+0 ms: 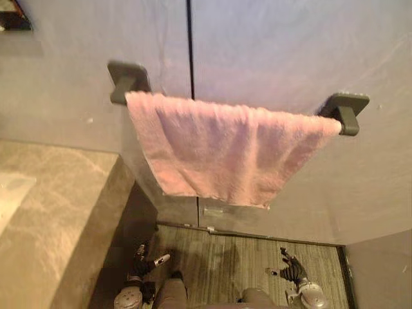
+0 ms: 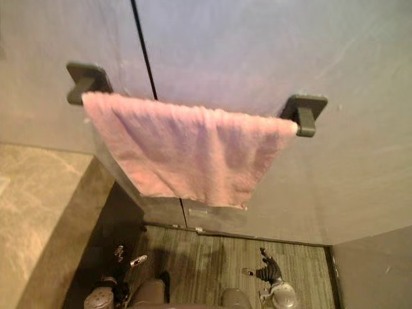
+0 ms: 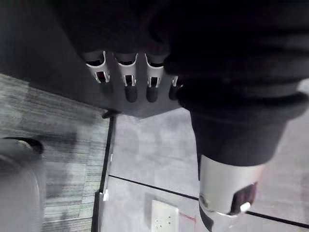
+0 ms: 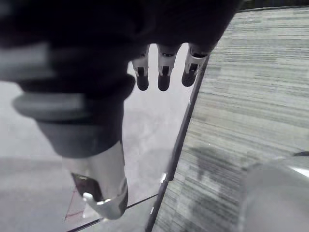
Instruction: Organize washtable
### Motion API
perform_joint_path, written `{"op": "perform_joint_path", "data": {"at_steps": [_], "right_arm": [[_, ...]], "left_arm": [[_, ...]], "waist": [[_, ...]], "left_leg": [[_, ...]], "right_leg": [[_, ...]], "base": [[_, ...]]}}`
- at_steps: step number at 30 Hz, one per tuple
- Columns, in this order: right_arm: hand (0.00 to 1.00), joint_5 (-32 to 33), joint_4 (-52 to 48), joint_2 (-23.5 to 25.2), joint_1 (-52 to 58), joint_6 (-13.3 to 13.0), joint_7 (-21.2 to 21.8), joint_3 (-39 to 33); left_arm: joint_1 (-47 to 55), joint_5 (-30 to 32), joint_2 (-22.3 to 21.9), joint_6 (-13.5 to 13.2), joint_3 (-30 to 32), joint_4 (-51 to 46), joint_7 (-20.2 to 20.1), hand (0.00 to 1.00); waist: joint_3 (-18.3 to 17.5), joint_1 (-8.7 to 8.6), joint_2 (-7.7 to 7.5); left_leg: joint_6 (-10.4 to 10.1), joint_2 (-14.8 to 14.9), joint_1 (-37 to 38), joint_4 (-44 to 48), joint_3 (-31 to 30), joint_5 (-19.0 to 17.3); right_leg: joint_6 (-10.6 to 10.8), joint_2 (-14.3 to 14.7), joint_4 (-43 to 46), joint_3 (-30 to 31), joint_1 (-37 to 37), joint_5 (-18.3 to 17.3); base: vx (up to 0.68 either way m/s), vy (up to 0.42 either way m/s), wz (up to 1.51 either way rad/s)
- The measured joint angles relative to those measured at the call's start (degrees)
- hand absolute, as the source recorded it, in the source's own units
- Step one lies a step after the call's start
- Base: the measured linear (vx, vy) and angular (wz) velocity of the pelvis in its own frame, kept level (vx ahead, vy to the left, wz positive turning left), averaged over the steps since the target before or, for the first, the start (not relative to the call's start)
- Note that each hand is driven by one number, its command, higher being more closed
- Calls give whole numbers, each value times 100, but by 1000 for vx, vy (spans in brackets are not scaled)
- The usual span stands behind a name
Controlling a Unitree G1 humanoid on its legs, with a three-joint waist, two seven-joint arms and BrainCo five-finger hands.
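Observation:
A pink towel hangs spread over a rail on the grey wall, between a dark bracket on the left and another on the right. Its lower edge slants down towards the right. Far below it, near the floor, my left hand hangs with relaxed fingers and holds nothing. My right hand hangs low on the other side, also open and empty. In the left wrist view the fingers point slantwise down towards the floor. The right wrist view shows its fingers the same way.
A brown marble counter runs along the left, with a pale basin edge at the far left. Striped grey flooring lies under the towel. A white wall socket sits low on the wall.

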Motion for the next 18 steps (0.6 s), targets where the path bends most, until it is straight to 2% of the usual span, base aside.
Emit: {"op": "perform_joint_path", "data": {"at_steps": [2,3,4,5,6,7,8,9,11,13,14,15,16,17,18], "right_arm": [[0,142,-131,-7,-78,-10,-85,20],[0,190,-188,-8,-121,-11,-98,15],[0,249,-204,-28,-187,-11,-130,5],[0,273,-201,-23,-177,-9,-150,9],[0,297,-200,7,-114,-7,-199,11],[0,297,-190,8,-56,-3,-206,9],[0,298,-170,60,-32,-3,-215,15],[0,340,-159,58,-34,5,-231,11],[0,410,-153,41,-82,5,-228,8],[0,413,78,36,-217,-6,-227,-15],[0,413,226,24,-249,-7,-225,-59],[0,413,424,34,-277,-6,-220,-138],[0,412,703,43,-323,11,-214,-216],[0,413,781,57,-338,15,-211,-280],[0,415,985,118,-397,34,-197,-330]], "left_arm": [[-19,-89,-238,-1,-45,-11,59,0],[-47,-107,-282,-1,-77,-20,86,0],[-86,-159,-356,8,-171,-26,96,0],[-72,-181,-357,8,-216,-40,88,0],[3,-184,-377,13,-294,-69,88,0],[40,-184,-394,17,-296,-117,87,0],[61,-185,-384,16,-292,-167,88,0],[61,-184,-362,39,-309,-212,85,0],[64,-184,-303,47,-372,-239,85,0],[70,-183,-295,56,-401,-179,81,0],[56,-184,-294,55,-400,-108,74,0],[36,-184,-294,57,-400,-14,68,0],[-46,-182,-282,63,-403,168,47,0],[-70,-181,-270,66,-413,246,29,0],[-174,-180,-167,73,-425,307,14,0]], "waist": [[-28,182,112],[-6,210,166],[96,144,341],[114,101,368],[169,9,414],[214,-9,354],[222,-9,351],[246,-6,319],[274,-12,247],[224,-100,280],[176,-117,314],[95,-142,364],[-39,-282,481],[-117,-327,568],[-151,-364,465]], "left_leg": [[-201,205,-243,-204,-38,333],[-253,274,-340,-290,-112,462],[-312,391,-387,-531,-259,776],[-303,444,-383,-654,-276,925],[-170,595,-196,-1189,-13,1412],[-83,675,-104,-1290,393,1400],[-84,736,-72,-1169,696,1357],[-65,728,-67,-732,968,1231],[54,616,-119,302,1018,620],[92,554,153,1095,1065,-32],[71,559,347,1148,1128,-232],[49,556,592,1036,1156,-416],[-22,465,1039,-8,1280,-453],[-110,384,1188,-477,1280,-388],[-93,188,1314,-1119,1258,29]], "right_leg": [[-315,107,-634,-332,93,-438],[-479,191,-763,-453,68,-527],[-584,390,-778,-680,37,-500],[-620,449,-766,-778,40,-481],[-778,540,-738,-1224,122,-393],[-842,555,-742,-1437,140,-358],[-942,535,-741,-1600,173,-318],[-1026,450,-759,-1807,216,-286],[-1090,253,-775,-2074,214,-239],[-1048,43,-803,-2395,221,-165],[-1018,-1,-844,-2497,231,-122],[-982,-44,-941,-2633,244,-59],[-833,-82,-1169,-2893,314,93],[-778,-76,-1320,-2974,323,178],[-699,-93,-1635,-3024,354,391]], "base": [[-333,-377,16],[-363,-348,47],[-253,-231,58],[-301,-270,109],[-219,-207,102],[-283,-242,107],[-202,-153,76],[-242,-152,81],[-225,-96,70],[-216,21,68],[-155,79,72],[-90,164,105],[-42,166,114],[-55,203,115],[-56,117,59]]}}
